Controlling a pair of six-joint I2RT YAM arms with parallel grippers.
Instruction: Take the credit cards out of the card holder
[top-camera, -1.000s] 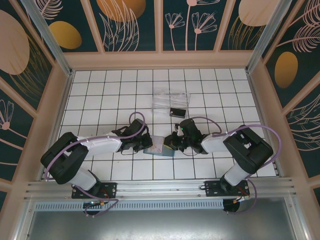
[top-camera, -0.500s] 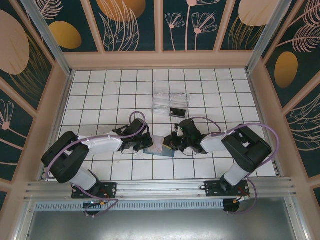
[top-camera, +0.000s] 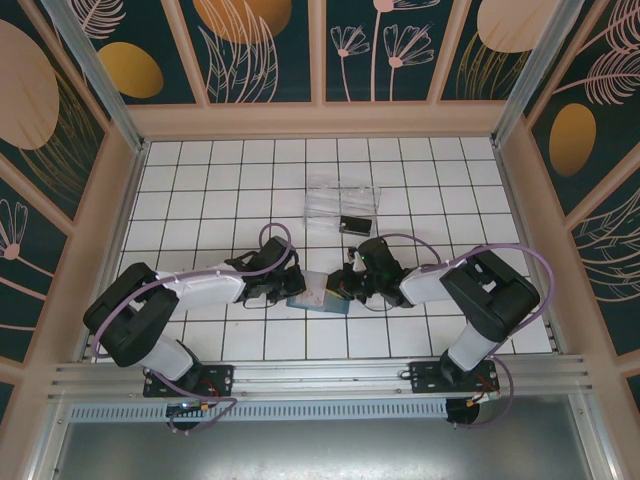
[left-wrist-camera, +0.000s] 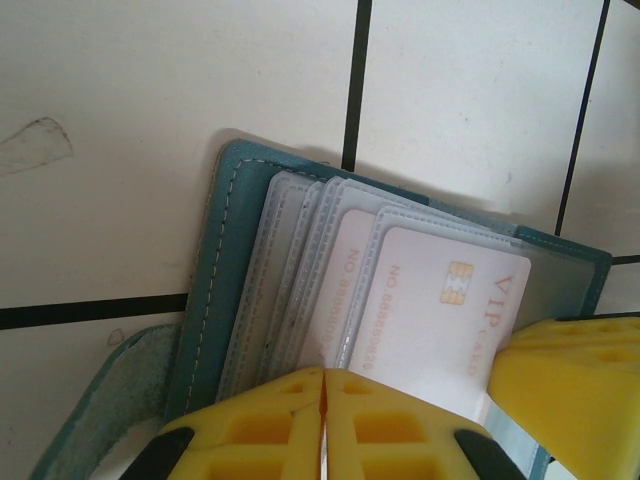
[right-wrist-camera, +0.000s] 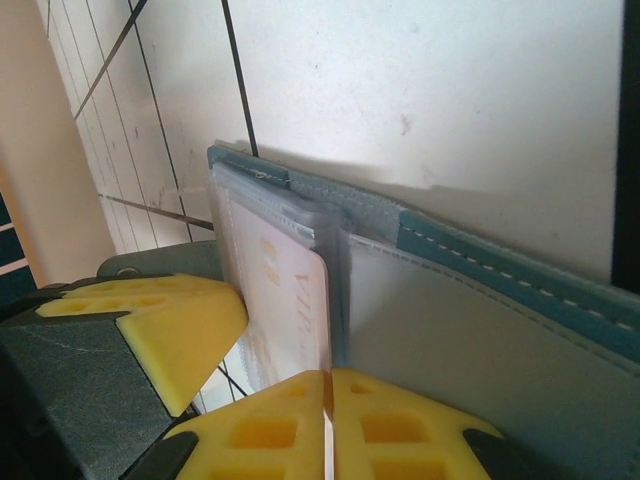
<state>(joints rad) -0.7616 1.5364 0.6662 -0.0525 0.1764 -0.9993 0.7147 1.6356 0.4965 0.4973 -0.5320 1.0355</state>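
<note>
Finds teal card holder (top-camera: 320, 300) lying open on white tiled desk (top-camera: 200, 180) between the arms, left jaws and right jaws pressed shut at opposite edges, grip unclear. Sees white VIP card (left-wrist-camera: 440, 310) in clear pocket, 1 black card (top-camera: 352, 224) by clear tray (top-camera: 335, 195)

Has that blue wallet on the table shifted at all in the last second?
No. The card holder lies across the same tile lines, as far below the clear tray as before.
</note>
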